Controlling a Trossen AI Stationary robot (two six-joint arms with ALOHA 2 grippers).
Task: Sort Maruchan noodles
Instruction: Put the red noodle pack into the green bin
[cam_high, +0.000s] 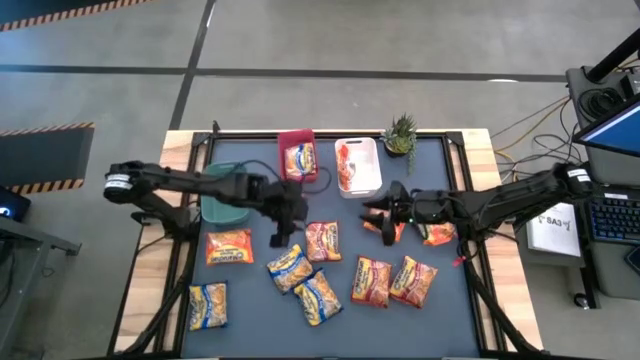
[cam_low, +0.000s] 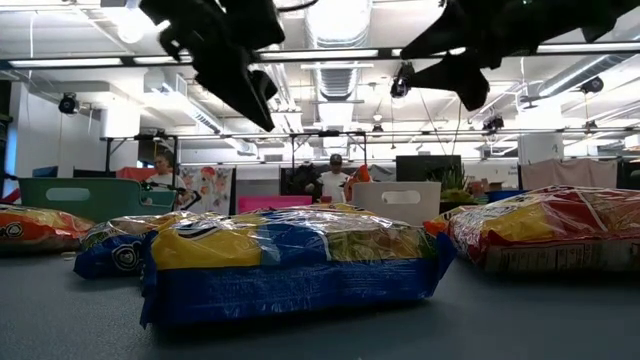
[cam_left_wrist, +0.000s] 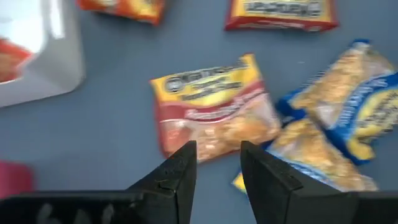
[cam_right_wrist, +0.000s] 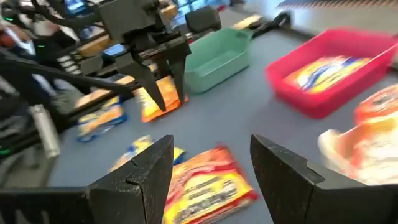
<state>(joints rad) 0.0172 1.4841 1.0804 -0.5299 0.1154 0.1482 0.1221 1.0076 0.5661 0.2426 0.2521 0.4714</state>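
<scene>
Maruchan noodles (cam_high: 305, 275) are strewn across the near half of the dark table (cam_high: 250, 320) in the high view, with one packet already in the red bin (cam_high: 297, 158) at twelve o'clock, another in the white bin (cam_high: 358, 166) beside it, and the green bin (cam_high: 226, 197) at ten o'clock looking bare. Left gripper (cam_high: 280, 238) hangs near centre, just at nine o'clock of the red-orange packet (cam_high: 322, 241); right gripper (cam_high: 373, 212) hovers at three o'clock of it. Low view now: packets lie flat, puffy and crinkled, both claws up above them. Left wrist view: fingers narrowly parted, nothing between them, that red-orange packet (cam_left_wrist: 214, 106) straight ahead. Right wrist view: jaws wide, empty, over a packet (cam_right_wrist: 205, 183). I'd call these light, soft wrappers slippery with brittle contents, so pinch across a short edge or the sealed seam, gently.
</scene>
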